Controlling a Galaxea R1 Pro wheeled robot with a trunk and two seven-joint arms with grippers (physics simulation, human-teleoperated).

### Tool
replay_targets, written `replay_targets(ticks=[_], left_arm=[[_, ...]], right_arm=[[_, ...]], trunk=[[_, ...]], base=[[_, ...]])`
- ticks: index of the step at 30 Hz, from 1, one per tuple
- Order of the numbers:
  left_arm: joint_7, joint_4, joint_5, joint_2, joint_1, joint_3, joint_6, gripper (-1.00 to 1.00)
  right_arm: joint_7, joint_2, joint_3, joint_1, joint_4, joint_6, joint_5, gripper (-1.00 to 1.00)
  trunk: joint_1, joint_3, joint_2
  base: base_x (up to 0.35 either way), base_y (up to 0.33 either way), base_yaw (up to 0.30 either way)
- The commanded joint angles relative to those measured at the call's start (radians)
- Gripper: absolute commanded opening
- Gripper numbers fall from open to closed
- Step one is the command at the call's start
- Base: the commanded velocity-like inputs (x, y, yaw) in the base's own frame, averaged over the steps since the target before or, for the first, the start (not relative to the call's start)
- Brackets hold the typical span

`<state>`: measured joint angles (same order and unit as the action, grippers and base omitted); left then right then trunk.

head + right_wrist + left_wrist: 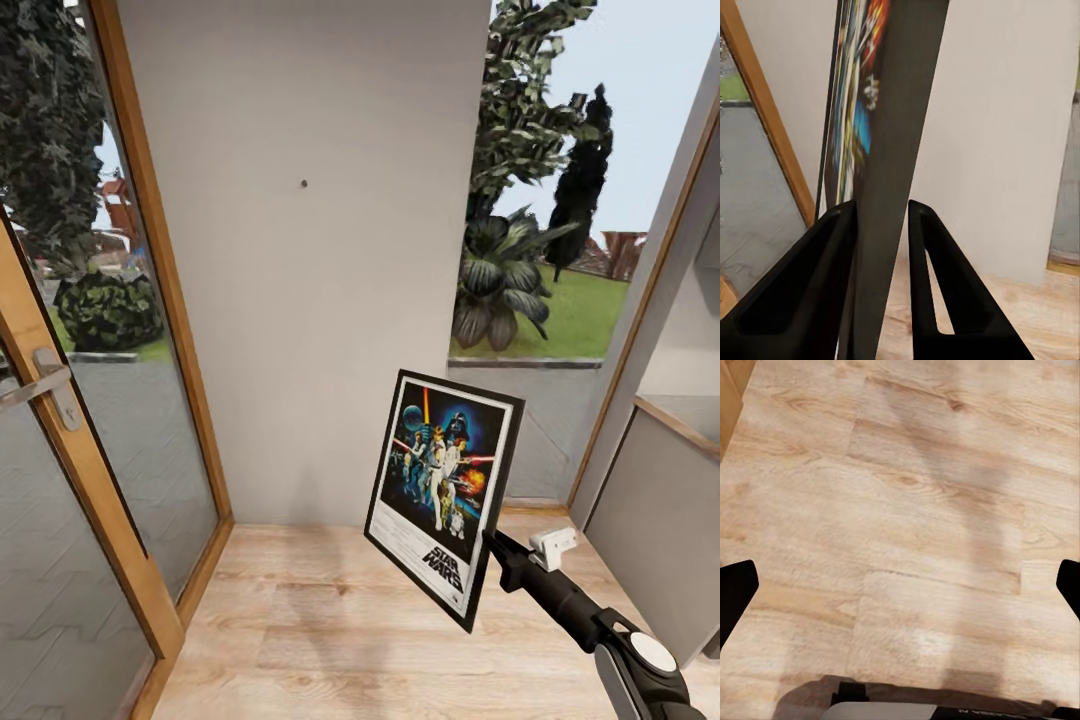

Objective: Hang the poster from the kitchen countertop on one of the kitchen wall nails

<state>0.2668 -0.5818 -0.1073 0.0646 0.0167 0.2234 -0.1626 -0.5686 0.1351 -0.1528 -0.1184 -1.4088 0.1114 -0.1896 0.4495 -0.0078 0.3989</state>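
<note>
The Star Wars poster [443, 496], black-framed with a white border, hangs tilted in the air in front of a light grey wall panel [300, 300]. My right gripper [491, 541] is shut on its lower right edge. In the right wrist view the poster [889, 112] is seen edge-on, clamped between the two black fingers [934, 262] of the right gripper [881, 208]. A wall nail [303, 184], a tiny dark speck, sits high on the panel, above and left of the poster. My left gripper [900, 589] is open over the wooden floor [907, 510]. The kitchen countertop is partly in view at the right edge of the head view.
A wood-framed glass door [90, 420] with a metal handle [40, 380] stands at the left. A window [560, 250] onto a garden is right of the panel, and a grey wall [650, 530] closes the right side. Light wooden floor [330, 620] lies below.
</note>
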Motion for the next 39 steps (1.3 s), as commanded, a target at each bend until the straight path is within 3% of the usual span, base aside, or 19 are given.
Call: replay_targets(ticks=[1, 5, 8, 9, 10, 11, 16, 18, 23, 28, 37, 39], left_arm=[[0.008, -0.001, -0.010, 0.000, 0.000, 0.002, 0.002, 1.00], [0.008, -0.001, -0.009, -0.001, 0.000, -0.001, 0.003, 1.00], [0.008, 0.006, -0.001, -0.002, 0.000, -0.011, 0.003, 1.00], [0.008, 0.006, 0.011, -0.002, 0.000, -0.013, 0.003, 1.00], [0.008, 0.006, 0.012, -0.002, 0.000, -0.013, 0.000, 1.00], [0.008, 0.007, 0.013, -0.002, 0.000, -0.014, -0.002, 1.00], [0.008, 0.007, 0.014, -0.002, 0.000, -0.015, -0.003, 1.00], [0.008, 0.007, 0.014, -0.002, 0.000, -0.015, -0.003, 1.00], [0.008, 0.007, 0.014, -0.002, 0.000, -0.015, -0.003, 1.00], [0.008, 0.007, 0.014, -0.002, 0.000, -0.015, -0.003, 1.00], [0.008, 0.008, 0.014, -0.002, 0.000, -0.015, -0.003, 1.00], [0.008, 0.008, 0.014, -0.002, 0.000, -0.015, -0.003, 1.00]], right_arm=[[-0.008, 0.000, 0.001, 0.000, -0.002, 0.015, -0.012, -1.00], [-0.011, 0.000, 0.021, -0.001, -0.031, 0.023, -0.013, -1.00], [-0.011, -0.004, 0.076, -0.056, -0.074, 0.132, -0.013, -1.00], [-0.064, -0.005, 0.120, -0.165, -0.115, 0.263, -0.014, -1.00], [-0.103, -0.005, 0.130, -0.221, -0.122, 0.315, -0.014, -1.00], [-0.188, -0.006, 0.140, -0.344, -0.127, 0.451, -0.014, -1.00], [-0.280, -0.006, 0.142, -0.471, -0.129, 0.546, -0.015, -1.00], [-0.316, -0.006, 0.142, -0.532, -0.129, 0.625, -0.015, -1.00], [-0.374, -0.006, 0.143, -0.655, -0.128, 0.707, -0.016, -1.00], [-0.392, -0.007, 0.144, -0.758, -0.128, 0.767, -0.016, -1.00], [-0.407, -0.010, 0.144, -0.876, -0.128, 0.836, -0.019, -1.00], [-0.409, -0.011, 0.167, -0.908, -0.128, 0.840, -0.020, -1.00]], trunk=[[0.000, -0.001, 0.001], [0.000, -0.001, 0.001], [0.000, -0.001, 0.001], [0.000, -0.001, 0.001], [0.000, -0.001, 0.001], [0.000, -0.001, 0.001], [0.000, -0.001, 0.001], [0.000, -0.001, 0.001], [0.000, -0.001, 0.001], [0.000, -0.001, 0.001], [0.000, -0.001, 0.001], [0.000, -0.001, 0.001]], base=[[0.000, 0.000, -0.001], [0.000, 0.000, 0.000], [0.000, 0.000, 0.000], [0.000, 0.000, 0.000], [0.000, 0.000, 0.000], [0.000, 0.000, 0.000], [0.000, 0.000, 0.000], [0.000, 0.000, 0.000], [0.000, 0.000, 0.000], [0.000, 0.000, 0.000], [0.000, 0.000, 0.000], [0.000, 0.000, 0.000]])
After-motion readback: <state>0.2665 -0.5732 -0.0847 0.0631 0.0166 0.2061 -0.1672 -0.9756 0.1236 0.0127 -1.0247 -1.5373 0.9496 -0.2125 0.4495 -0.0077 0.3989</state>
